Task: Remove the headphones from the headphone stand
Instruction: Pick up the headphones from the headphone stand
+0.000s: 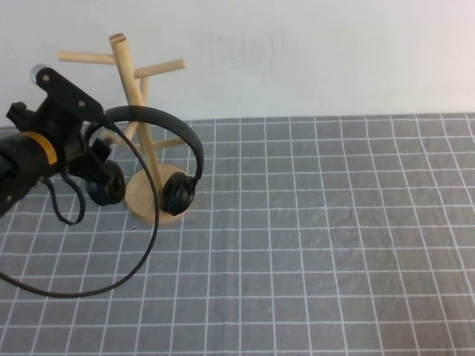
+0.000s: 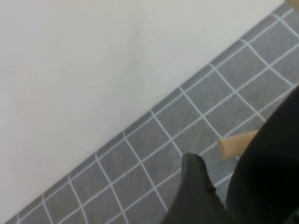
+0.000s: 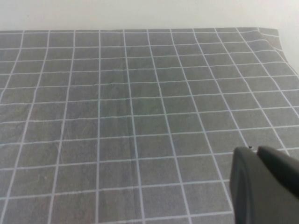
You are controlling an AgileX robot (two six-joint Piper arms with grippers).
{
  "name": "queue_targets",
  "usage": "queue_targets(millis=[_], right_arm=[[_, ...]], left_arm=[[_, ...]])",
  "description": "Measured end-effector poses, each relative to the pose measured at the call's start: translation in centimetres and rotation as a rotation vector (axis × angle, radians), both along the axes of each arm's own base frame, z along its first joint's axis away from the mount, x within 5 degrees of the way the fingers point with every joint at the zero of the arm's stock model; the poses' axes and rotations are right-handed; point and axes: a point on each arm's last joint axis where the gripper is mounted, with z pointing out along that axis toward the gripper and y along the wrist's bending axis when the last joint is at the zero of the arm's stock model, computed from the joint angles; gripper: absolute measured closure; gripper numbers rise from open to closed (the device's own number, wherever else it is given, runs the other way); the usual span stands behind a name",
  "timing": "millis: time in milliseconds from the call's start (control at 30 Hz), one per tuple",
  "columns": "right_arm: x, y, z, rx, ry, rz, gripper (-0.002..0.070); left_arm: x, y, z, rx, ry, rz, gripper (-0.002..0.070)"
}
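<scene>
you have the left gripper (image 1: 95, 152) at the left of the high view, against the headphones (image 1: 152, 159) by the left earcup; whether it's clamped i cannot tell. the headphones hang on the headphone stand (image 1: 141, 133), so lifting off remains. your right gripper (image 3: 264, 186) hovers over bare mat, its state unclear.

Black headphones (image 1: 159, 141), pale wooden stand (image 1: 133, 85), grey-checked cloth (image 1: 334, 237)
</scene>
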Motion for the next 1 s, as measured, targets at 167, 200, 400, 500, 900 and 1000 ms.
queue_targets(millis=[167, 200, 400, 500, 900, 1000], right_arm=[[0.0, 0.0, 0.0, 0.000, 0.000, 0.000, 0.0682], [0.0, 0.0, 0.0, 0.000, 0.000, 0.000, 0.0682], [0.0, 0.0, 0.0, 0.000, 0.000, 0.000, 0.0682], [0.0, 0.0, 0.0, 0.000, 0.000, 0.000, 0.0682], [0.0, 0.0, 0.0, 0.000, 0.000, 0.000, 0.0682], [0.0, 0.0, 0.0, 0.000, 0.000, 0.000, 0.0682]], left_arm=[[0.1, 0.0, -0.4, -0.008, 0.010, 0.005, 0.0370], [0.1, 0.0, -0.3, -0.015, 0.010, 0.009, 0.0419], [0.2, 0.0, -0.4, -0.056, 0.011, 0.031, 0.0615], [0.2, -0.1, -0.4, -0.065, 0.010, 0.034, 0.0617], [-0.4, 0.2, 1.1, -0.175, 0.014, 0.112, 0.0617], [-1.2, 0.5, 2.6, -0.190, 0.005, 0.146, 0.0617]])
